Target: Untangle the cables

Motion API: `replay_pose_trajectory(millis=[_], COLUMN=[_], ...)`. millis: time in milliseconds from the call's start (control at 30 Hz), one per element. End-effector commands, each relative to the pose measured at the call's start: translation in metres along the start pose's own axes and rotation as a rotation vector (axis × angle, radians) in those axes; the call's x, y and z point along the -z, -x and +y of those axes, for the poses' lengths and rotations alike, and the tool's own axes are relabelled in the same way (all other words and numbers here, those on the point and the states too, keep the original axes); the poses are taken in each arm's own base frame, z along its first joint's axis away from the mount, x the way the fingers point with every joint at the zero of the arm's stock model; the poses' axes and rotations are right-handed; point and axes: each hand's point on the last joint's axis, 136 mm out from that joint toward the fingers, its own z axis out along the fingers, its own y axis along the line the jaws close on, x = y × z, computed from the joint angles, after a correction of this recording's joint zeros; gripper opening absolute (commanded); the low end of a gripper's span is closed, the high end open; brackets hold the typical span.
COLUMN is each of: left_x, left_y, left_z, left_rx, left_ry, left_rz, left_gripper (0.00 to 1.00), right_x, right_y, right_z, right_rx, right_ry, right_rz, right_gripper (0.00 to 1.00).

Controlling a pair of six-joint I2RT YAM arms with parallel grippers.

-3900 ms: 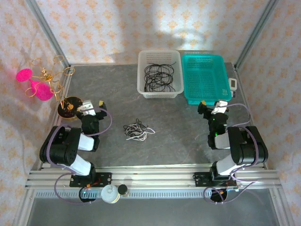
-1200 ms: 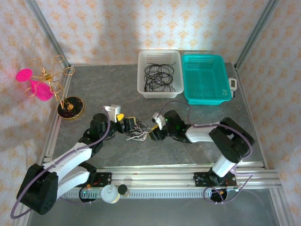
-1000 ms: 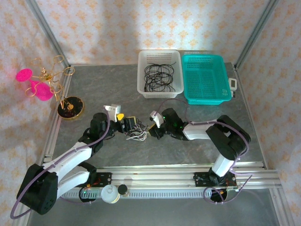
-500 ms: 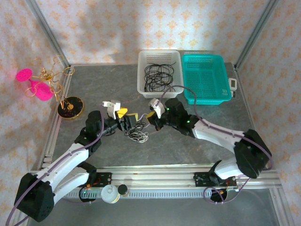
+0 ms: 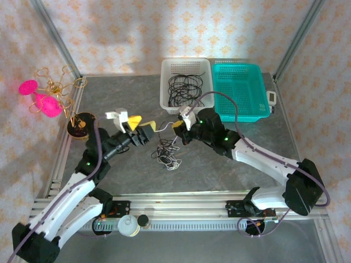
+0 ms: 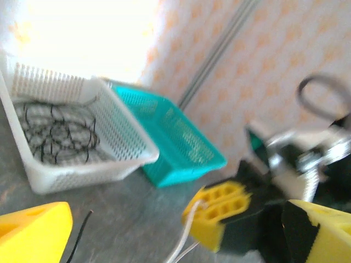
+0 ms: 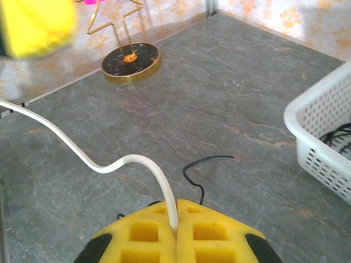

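- The step in hand, as I judge it, is pulling one strand out of the knot. The right jaws are clamped on a white cable (image 7: 169, 201), which is pinched between their two yellow pads (image 7: 137, 238) and runs away to the left in a loose curve.
- The left jaws stand wide apart and hold nothing. One yellow finger (image 6: 33, 227) is at each side of the left wrist view, with the white cable and a thin black end between them.
- The tangle of cables (image 5: 167, 154), black and white together, is in the middle of the table (image 5: 126, 93). It is between the two arms and a little nearer than both jaws. I cannot tell if all of it rests on the table or if part of it hangs from the white cable.
- The next move probably calls for the left jaws to close on the tangle or on another strand and keep it in place, so that the right side can draw the white cable free. Pulling with one side alone may only drag the whole knot.
- Black cables (image 5: 185, 87) already lie in the white basket (image 5: 185, 59) at the far side. The teal basket (image 5: 237, 66) just right of it could be for the white ones.
- The left arm (image 5: 90, 164) reaches from the near left corner diagonally to the centre. The right arm (image 5: 258, 156) reaches from the near right, stretched long, and its wrist is turned to the left.
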Motion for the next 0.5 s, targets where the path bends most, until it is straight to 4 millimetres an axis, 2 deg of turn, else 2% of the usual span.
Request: replay_pose_trajectory(millis=[0,100,167,233,367,433,467], left_x=[0.022,0.029,0.026,0.022,0.013,0.007,0.002], left_y=[0.023,0.008,-0.008,-0.018,-0.017,-0.012,-0.011], left_z=[0.01,0.03,0.03,0.03,0.017,0.014,0.011], left_rx=[0.134,0.244,0.305,0.373,0.432,0.451,0.458], left_ry=[0.141,0.229,0.19,0.157,0.037,-0.008,-0.035], left_rz=[-0.076,-0.066,-0.034,-0.027,-0.097,-0.135,-0.144], left_gripper=[0.99,0.99,0.94,0.9,0.87,0.65,0.58], right_x=[0.005,0.002,0.001,-0.003,-0.011,-0.014,-0.016], right_y=[0.015,0.021,0.022,0.02,0.016,0.015,0.015], right_z=[-0.011,-0.025,-0.039,-0.044,-0.043,-0.039,-0.035], right_rx=[-0.061,-0.165,-0.272,-0.36,-0.513,-0.571,-0.586], right_ry=[-0.079,-0.147,-0.218,-0.24,-0.21,-0.175,-0.151], right_rz=[-0.05,-0.09,-0.107,-0.118,-0.141,-0.153,-0.158], right_gripper=[0.0,0.0,0.0,0.0,0.0,0.0,0.0])
